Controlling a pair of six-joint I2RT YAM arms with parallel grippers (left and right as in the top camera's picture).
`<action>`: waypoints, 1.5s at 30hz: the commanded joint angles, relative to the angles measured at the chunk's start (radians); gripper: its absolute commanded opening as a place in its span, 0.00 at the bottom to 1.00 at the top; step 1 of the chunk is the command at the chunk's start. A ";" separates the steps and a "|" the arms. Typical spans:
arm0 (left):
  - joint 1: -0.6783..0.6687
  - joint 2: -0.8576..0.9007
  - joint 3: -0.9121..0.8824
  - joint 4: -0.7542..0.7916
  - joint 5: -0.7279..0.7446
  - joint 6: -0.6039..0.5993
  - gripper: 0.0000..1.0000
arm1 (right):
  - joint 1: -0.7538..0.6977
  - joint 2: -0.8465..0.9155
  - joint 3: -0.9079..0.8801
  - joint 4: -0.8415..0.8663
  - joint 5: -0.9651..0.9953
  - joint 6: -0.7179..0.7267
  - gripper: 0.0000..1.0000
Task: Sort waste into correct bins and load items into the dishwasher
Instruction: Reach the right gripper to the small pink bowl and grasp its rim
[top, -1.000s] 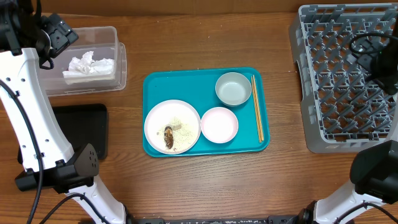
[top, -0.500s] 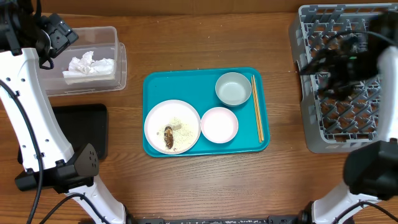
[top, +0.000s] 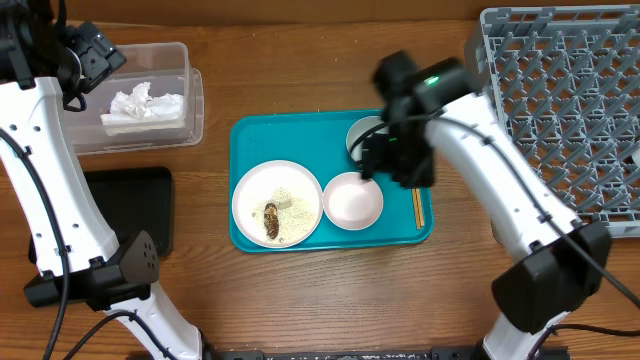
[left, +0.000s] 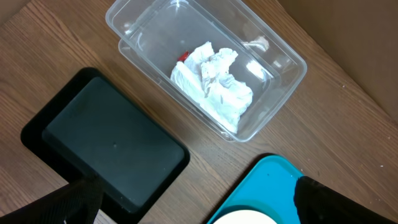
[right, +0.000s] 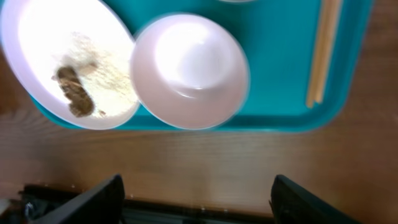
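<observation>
1. At the upper left, the left gripper is hanging over the clear tub. Its fingers are spread wide and holding nothing. The tissues are lying in the tub.
2. In the middle, the big plate is sitting on the teal tray. It is carrying a brown food scrap and crumbs.
3. Just right of it, the right gripper is hovering over the small pink bowl, fingers apart and gripping nothing.
4. I think it is going for this bowl. It should be pinching the rim on the side away from the big plate, and lifting slowly and level.
5. It should be keeping clear of the grey bowl and the chopsticks.
6. At the far right, the rack is sitting ready. The pink bowl should be standing between the pegs.
</observation>
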 joint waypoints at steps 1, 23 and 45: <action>0.004 0.009 0.002 -0.002 0.005 0.023 1.00 | 0.114 -0.012 -0.030 0.114 0.106 0.163 0.82; 0.004 0.009 0.002 -0.002 0.005 0.023 1.00 | 0.244 0.006 -0.328 0.613 0.325 0.403 0.55; 0.004 0.009 0.002 -0.002 0.005 0.023 1.00 | 0.244 0.169 -0.337 0.676 0.302 0.476 0.24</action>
